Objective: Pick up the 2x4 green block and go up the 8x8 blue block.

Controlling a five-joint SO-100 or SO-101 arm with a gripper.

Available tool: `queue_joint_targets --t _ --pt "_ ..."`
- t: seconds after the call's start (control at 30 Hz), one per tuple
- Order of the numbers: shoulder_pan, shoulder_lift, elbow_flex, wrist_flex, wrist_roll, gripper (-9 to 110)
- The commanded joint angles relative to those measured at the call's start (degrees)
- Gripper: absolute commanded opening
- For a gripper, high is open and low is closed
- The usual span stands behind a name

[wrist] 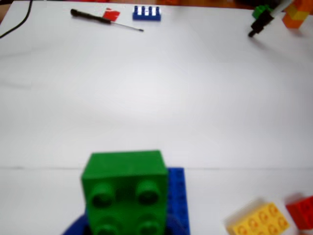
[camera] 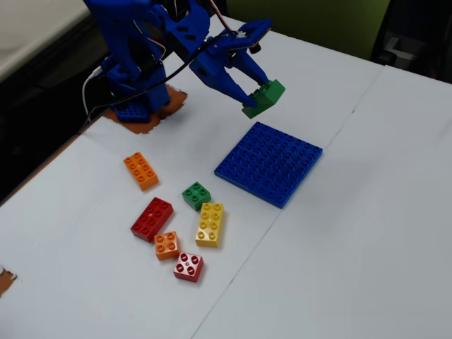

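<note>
In the fixed view my gripper (camera: 256, 97) is shut on the 2x4 green block (camera: 267, 96) and holds it tilted in the air, just beyond the far left edge of the 8x8 blue block (camera: 270, 162). That flat blue plate lies on the white table with nothing on it. The wrist view shows the green block (wrist: 124, 188) close up at the bottom, studs toward the camera, between my gripper's (wrist: 127, 230) blue fingers. A strip of the blue plate (wrist: 177, 193) shows to its right, below it.
Loose bricks lie left of the plate in the fixed view: orange (camera: 141, 171), small green (camera: 196, 195), red (camera: 152, 218), yellow (camera: 210, 224), small orange (camera: 167, 245), small red (camera: 188, 267). A screwdriver (wrist: 105, 18) lies at the far edge in the wrist view.
</note>
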Motion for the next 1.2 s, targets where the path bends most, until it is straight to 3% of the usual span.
queue_joint_targets --t 0.0,0.2,0.7,1.17 --pt "-0.62 -2.46 -1.93 -7.12 0.35 5" --pt "-0.79 -5.89 -2.02 -11.87 -0.44 5" --pt "-1.41 -2.46 -0.26 -8.96 -1.23 4" --pt "0.09 -27.86 -54.05 39.55 -3.52 4"
